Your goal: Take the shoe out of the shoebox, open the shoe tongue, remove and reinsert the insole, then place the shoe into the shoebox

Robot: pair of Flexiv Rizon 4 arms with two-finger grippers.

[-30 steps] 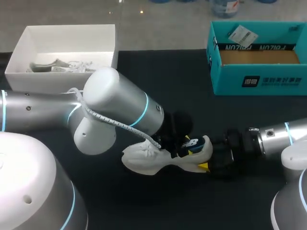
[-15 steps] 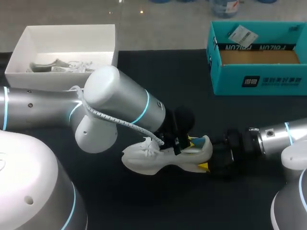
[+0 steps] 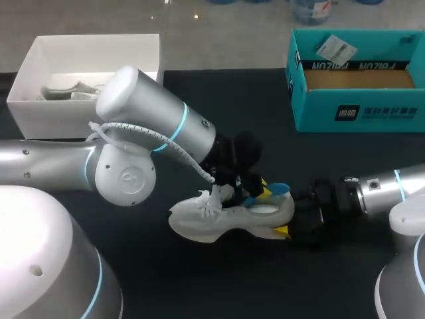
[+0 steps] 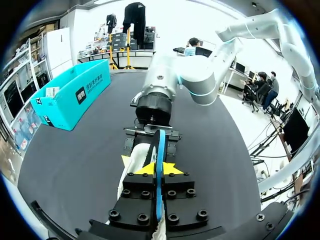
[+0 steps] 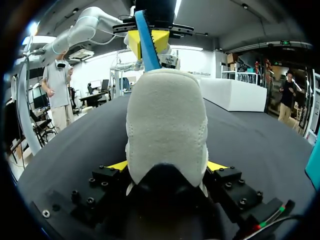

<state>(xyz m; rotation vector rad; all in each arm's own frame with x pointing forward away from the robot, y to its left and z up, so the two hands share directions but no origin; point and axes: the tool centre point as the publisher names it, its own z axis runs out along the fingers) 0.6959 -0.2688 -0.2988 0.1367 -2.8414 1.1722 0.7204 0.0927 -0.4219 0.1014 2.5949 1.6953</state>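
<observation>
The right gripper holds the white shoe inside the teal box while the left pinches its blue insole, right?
No: the head view shows the shoe on the black table, apart from the teal shoebox. The right gripper holds it; the left gripper pinches the blue insole.

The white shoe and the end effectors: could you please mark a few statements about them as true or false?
1. The white shoe lies on the table, outside the teal shoebox. True.
2. The right end effector is shut on the shoe's heel. True.
3. The left end effector is open and empty. False: it is shut on the blue insole.
4. The teal shoebox stands at the robot's left. False: it is at the right; the white box is at the left.
</observation>
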